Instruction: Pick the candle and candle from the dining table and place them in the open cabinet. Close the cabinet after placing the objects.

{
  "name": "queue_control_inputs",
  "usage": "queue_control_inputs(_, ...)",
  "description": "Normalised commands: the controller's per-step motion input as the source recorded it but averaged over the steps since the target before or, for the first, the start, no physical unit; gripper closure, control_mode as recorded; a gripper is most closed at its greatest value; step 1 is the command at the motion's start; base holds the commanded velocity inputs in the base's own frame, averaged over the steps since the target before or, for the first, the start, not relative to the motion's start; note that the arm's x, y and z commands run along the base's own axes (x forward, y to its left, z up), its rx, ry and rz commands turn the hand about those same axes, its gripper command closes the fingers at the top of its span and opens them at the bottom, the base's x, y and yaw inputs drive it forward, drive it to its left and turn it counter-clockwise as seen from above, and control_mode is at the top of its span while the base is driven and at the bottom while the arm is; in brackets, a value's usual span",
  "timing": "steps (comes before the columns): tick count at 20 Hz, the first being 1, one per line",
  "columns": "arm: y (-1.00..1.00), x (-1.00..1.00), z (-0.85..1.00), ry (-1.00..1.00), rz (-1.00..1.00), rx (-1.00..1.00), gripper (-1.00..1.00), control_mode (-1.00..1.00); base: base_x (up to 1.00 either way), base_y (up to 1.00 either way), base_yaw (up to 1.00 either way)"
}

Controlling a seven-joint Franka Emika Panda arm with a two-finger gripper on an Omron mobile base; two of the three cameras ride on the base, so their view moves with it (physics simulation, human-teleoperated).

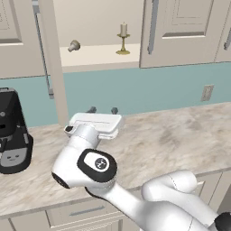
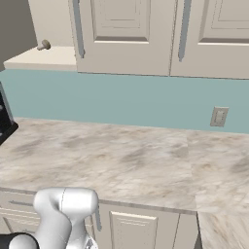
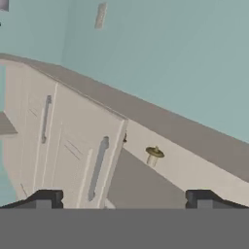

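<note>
The cabinet (image 1: pixel 101 54) stands open, its door (image 1: pixel 53 63) swung out on the left. On its pale shelf the slim taper candle (image 1: pixel 122 39) stands upright on a brass holder. The stubby candle (image 1: pixel 74 45) lies tipped near the shelf's left end and is also visible in the right base view (image 2: pixel 44 45). My gripper (image 1: pixel 103 110) is open and empty, hovering over the worktop below the shelf, apart from both candles. The hand view looks up at the cabinet and a brass-based candle (image 3: pixel 154 154) between the fingertips (image 3: pixel 46 198). The dining table is out of view.
A black coffee machine (image 1: pixel 12 133) stands on the marble-look worktop (image 1: pixel 180 135) at the left. Closed cabinet doors (image 1: pixel 178 31) with grey bar handles lie right of the open compartment. A wall outlet (image 1: pixel 207 92) sits on the teal backsplash.
</note>
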Motion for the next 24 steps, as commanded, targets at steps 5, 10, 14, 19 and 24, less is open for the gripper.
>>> queue_control_inputs(5,0.25,-0.51,0.18,-0.1,-0.11,-0.16,-1.0,-1.0,0.0,0.0,0.0)
queue_control_inputs(10,0.24,-0.49,0.44,-0.09,-0.1,-0.17,-1.0,-1.0,0.0,0.0,0.0)
queue_control_inputs(14,0.28,-0.16,0.17,-0.01,-0.04,-0.14,-1.0,-1.0,0.0,0.0,0.0)
queue_control_inputs(19,0.19,0.0,0.0,0.0,-0.01,-0.06,-1.0,-1.0,0.0,0.0,0.0)
queue_control_inputs(24,0.17,0.0,0.0,0.0,-0.02,-0.04,-1.0,-1.0,0.0,0.0,0.0)
